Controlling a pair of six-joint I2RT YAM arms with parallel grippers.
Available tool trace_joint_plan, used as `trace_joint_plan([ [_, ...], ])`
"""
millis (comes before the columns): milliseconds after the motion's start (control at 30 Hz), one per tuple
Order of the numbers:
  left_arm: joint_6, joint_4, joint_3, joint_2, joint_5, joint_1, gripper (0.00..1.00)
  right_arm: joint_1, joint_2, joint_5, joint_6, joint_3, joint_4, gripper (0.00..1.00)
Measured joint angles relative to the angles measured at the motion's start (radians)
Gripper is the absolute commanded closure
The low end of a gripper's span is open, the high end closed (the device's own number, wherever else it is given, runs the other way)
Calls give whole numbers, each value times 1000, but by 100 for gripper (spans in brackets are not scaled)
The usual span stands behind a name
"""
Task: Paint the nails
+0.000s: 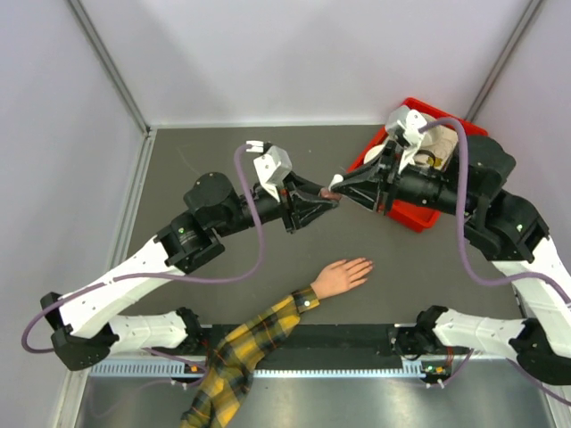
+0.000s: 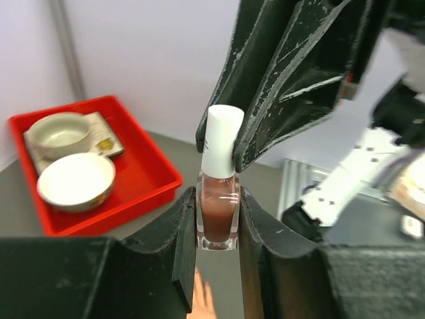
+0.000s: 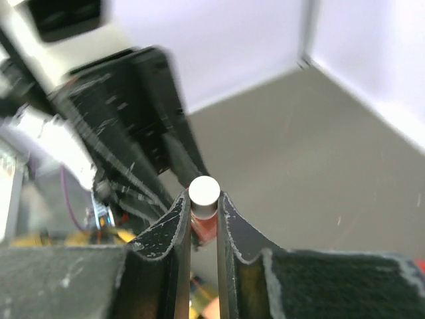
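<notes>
1. Overhead, the two arms meet nose to nose above the dark table. The left gripper and the right gripper come together on a small polish bottle held clear of the surface. Nearer the arm bases, the mannequin hand lies flat on the table, palm down, in a yellow-and-dark plaid sleeve. Its nails point toward the far right and are too small to tell apart. They lie below the bottle and well apart from both grippers. A red tray sits at the far right, partly under the right arm.

2. Seen from the left wrist, the left gripper's fingers are clamped tight on the glass sides of the upright bottle, which holds brownish-pink polish. The right gripper reaches in from above, its jaws pressed on either side of the white cap. The red tray holds two pale bowls. A peach sliver of the mannequin hand shows at the bottom edge, between the fingers.

3. Seen from the right wrist, the right gripper's fingers are nearly together and touch the round cap on both sides. The reddish bottle shows just beneath it, and the left gripper is a dark blur behind.
</notes>
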Motion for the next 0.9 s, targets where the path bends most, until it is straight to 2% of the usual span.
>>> trace_joint_plan([
  [100, -20, 4, 0, -23, 66, -4, 100, -24, -3, -177, -131, 1, 32, 100],
  [200, -24, 3, 0, -37, 87, -4, 100, -108, 42, -408, -220, 45, 21, 100],
  [233, -24, -2, 0, -38, 87, -2, 100, -125, 50, -448, -237, 46, 23, 97],
  [267, -24, -10, 0, -38, 87, -2, 100, -138, 56, -482, -253, 45, 20, 70],
  [300, -23, -19, 0, -38, 88, -2, 100, -146, 62, -503, -261, 46, 16, 55],
  [367, -29, -21, 0, -38, 82, -2, 100, -151, 68, -525, -248, 47, 13, 42],
  [400, -35, -12, 0, -38, 67, 3, 100, -148, 71, -529, -229, 47, 12, 41],
  [500, -38, 3, 1, -35, 40, 12, 100, -146, 77, -489, -131, 67, 13, 39],
  [600, -35, 9, 5, -25, 9, 16, 100, -132, 100, -348, -7, 144, -26, 41],
  [900, -5, 3, 9, 13, -110, 16, 100, 0, 265, 181, 333, 544, -311, 62],
])
